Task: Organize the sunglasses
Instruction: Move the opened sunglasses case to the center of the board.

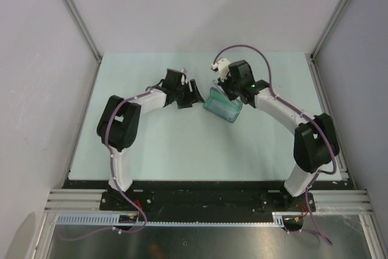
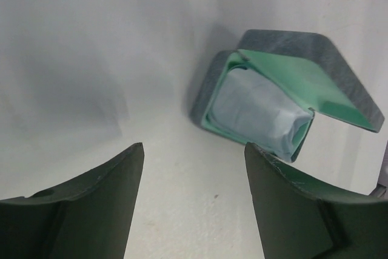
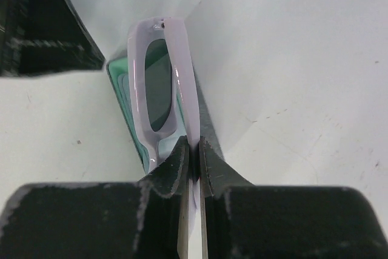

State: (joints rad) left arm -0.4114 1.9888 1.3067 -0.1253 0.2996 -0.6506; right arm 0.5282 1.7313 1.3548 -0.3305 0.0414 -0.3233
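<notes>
Jaws of my right gripper (image 3: 193, 162) are pressed together on the sunglasses (image 3: 159, 83), pinching the white frame by its edge. The pair stands on end at upper centre of the right wrist view, with one dark lens facing left. Just behind it, at centre left, shows the green lining of the case (image 2: 285, 89).

My left gripper (image 2: 194, 201) has its fingers spread apart with nothing between them. It faces the case, which sits in the upper right of the left wrist view. The lid is lifted, and a pale cloth (image 2: 257, 110) is tucked inside.

From above, the case lies just right of centre on the table (image 1: 182, 150), between both grippers. The lower half of the table and its upper left are bare. Rails and walls (image 1: 36, 59) border the left and right edges.
</notes>
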